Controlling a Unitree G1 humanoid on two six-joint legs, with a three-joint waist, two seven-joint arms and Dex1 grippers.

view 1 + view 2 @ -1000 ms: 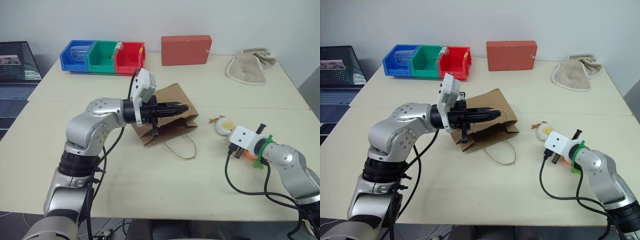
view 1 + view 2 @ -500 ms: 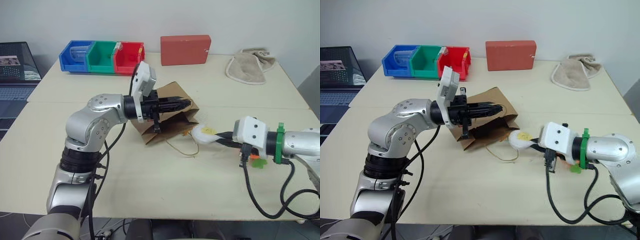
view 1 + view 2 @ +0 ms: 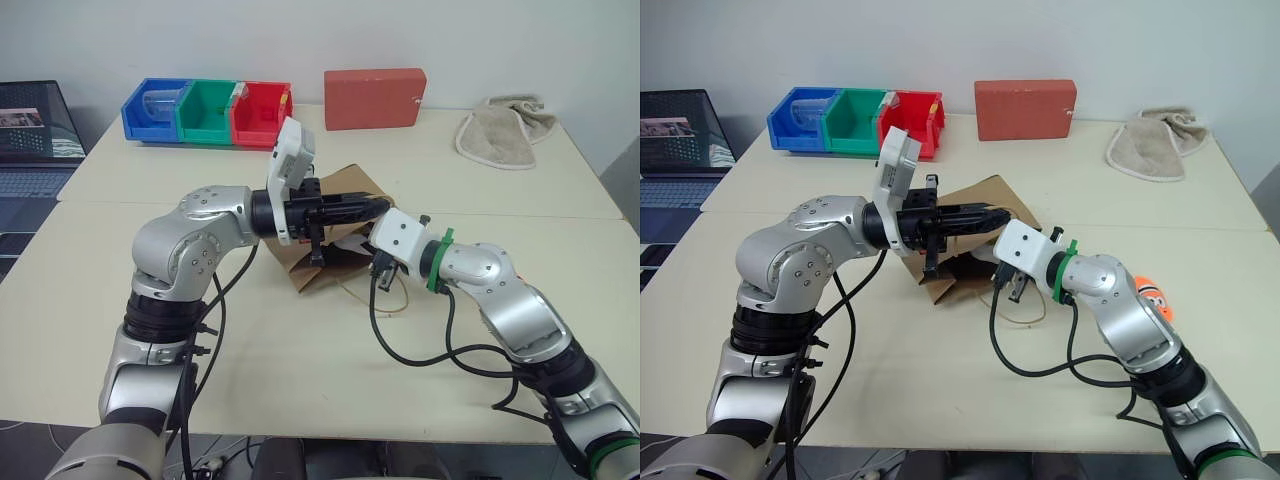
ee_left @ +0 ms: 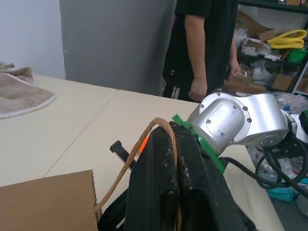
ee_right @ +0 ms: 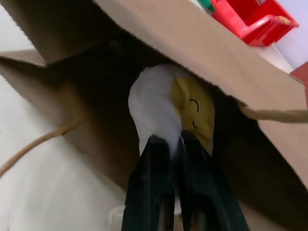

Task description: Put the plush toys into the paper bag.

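Pale cream table [image 3: 300, 380] runs wide under a white wall, its near half mostly bare and its back edge lined with things: a row of blue, green and red plastic bins [image 3: 207, 112], a red rectangular box [image 3: 375, 98] and a beige towel [image 3: 505, 130] near the far right corner. A laptop [image 3: 35, 135] sits off the table's left edge.

At mid-table lies the brown kraft paper bag [image 3: 345, 190] on its side, mouth facing the right arm. The left tool [image 4: 175, 159] has its black fingers pressed together on the bag's upper twisted paper handle [image 4: 144, 139], holding the top edge of the mouth up. A second loop handle [image 3: 1025, 312] lies slack on the table in front of the bag.

The right tool [image 5: 175, 159] is clamped on the white egg plush toy with the yellow smiley yolk [image 5: 168, 108], which sits inside the bag's mouth, under the raised upper flap.

The orange carrot plush toy [image 3: 1152, 297] lies on the table well to the right of the bag, beside the right forearm, with open table around it.

In the left wrist view a person in dark clothes [image 4: 202, 43] stands beyond the table's right edge.
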